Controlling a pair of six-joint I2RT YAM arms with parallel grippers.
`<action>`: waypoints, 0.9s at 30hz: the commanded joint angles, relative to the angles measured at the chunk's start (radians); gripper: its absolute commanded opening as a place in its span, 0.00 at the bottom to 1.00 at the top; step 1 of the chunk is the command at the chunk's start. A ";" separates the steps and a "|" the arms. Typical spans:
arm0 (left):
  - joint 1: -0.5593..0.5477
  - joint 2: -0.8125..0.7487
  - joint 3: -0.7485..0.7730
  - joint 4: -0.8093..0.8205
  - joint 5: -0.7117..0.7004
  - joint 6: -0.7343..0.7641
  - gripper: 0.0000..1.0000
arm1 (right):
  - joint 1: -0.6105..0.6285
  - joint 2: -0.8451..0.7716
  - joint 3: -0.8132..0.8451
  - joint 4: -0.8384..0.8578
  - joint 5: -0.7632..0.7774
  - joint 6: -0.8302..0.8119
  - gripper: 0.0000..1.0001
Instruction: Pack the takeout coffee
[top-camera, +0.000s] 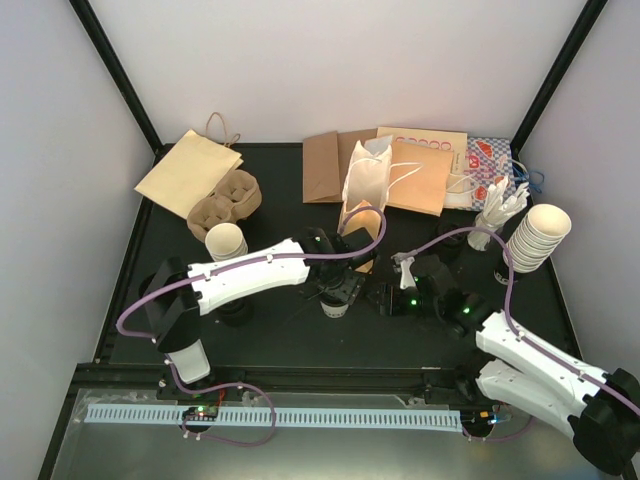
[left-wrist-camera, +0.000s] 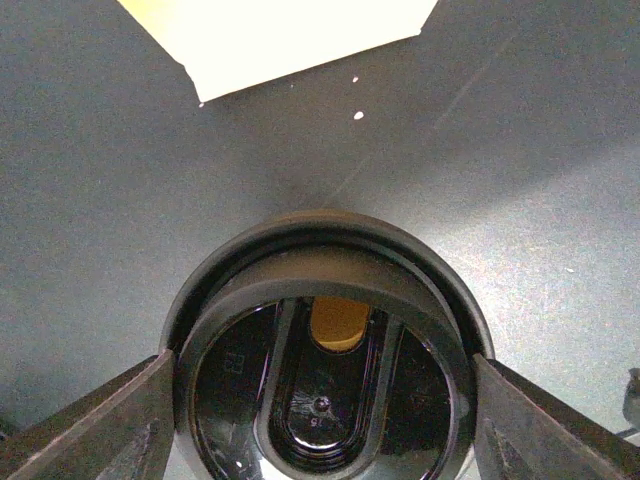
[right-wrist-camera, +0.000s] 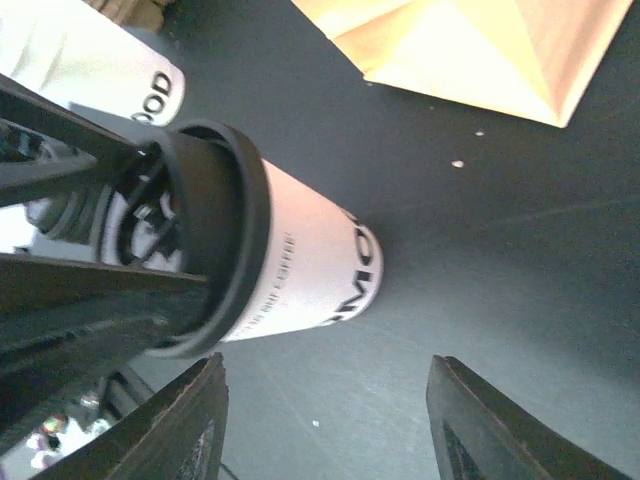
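Cup (right-wrist-camera: 305, 262) cream paper, tapered; lid (left-wrist-camera: 320, 395) round glossy black plastic.

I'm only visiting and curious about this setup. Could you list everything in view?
lidded coffee cup: one, cream with black lid, table centre
cup stacks: two, cream, lidless, one left, one far right
pulp carrier: one, brown, back left
tan bag: one, flat, back left corner
brown bags: at least two, flat, back middle
white bag: one, standing open, behind the lidded cup
printed bag: one, back right
white utensils: a bunch, upright by the right stack
table: one, black
left gripper: black, opening around the cup's lid
right gripper: black, open, empty
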 joint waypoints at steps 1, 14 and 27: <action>-0.008 -0.020 0.056 -0.050 0.026 0.017 0.83 | 0.001 -0.016 0.036 -0.090 0.054 -0.067 0.60; -0.003 -0.163 0.128 -0.136 -0.041 0.029 0.99 | 0.000 0.001 0.146 -0.194 0.112 -0.142 0.90; 0.298 -0.537 -0.116 0.034 0.054 0.104 0.99 | 0.000 -0.029 0.362 -0.457 0.527 -0.102 1.00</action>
